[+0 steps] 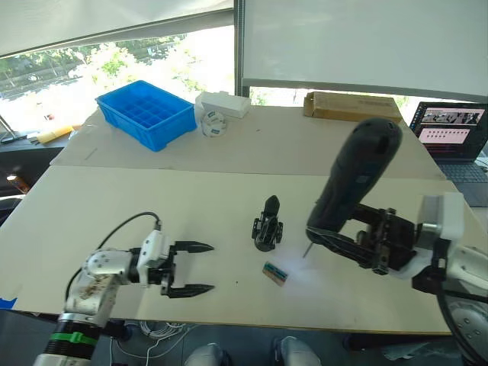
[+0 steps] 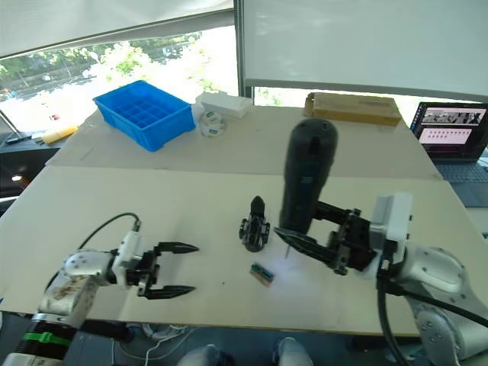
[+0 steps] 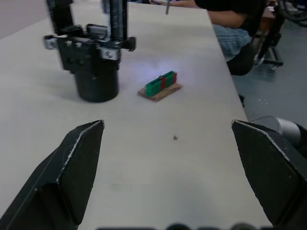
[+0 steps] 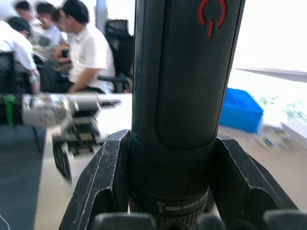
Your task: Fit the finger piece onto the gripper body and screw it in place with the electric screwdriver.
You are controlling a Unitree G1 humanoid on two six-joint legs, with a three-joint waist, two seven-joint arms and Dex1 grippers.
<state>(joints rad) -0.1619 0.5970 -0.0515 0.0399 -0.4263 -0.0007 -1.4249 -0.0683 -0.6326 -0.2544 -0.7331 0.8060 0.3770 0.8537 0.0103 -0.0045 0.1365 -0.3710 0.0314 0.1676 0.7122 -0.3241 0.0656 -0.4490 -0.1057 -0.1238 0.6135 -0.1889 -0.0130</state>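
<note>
The electric screwdriver (image 1: 357,180) is held upright over the pale tabletop (image 1: 213,206), clamped low on its barrel by the right pincer (image 1: 335,238); its thin metal bit is pointed down at bare tabletop, just to the right of the gripper body (image 1: 268,226) and not yet on it. The left pincer (image 1: 191,268) is seen with its two black tapered fingers spread apart and nothing between them, low over the tabletop near the front edge and well to the left of the gripper body.

The gripper body is stood on its round base near the middle of the tabletop; in the left wrist view two black uprights are seen rising from it, so the finger piece is judged perhaps already seated, though this cannot be told for certain, and no loose wedge is seen lying about. By that reading the screwing is judged to be what is left, with the bit still to be brought to a screw head.

The screwdriver is a thick matte black cylinder with a rounded top, a finely stippled grip and a red power mark; the gripper body is a blocky black mechanism set with small bright screws; a small green block (image 1: 275,273) on a brown backing is seen lying just in front of it.
</note>
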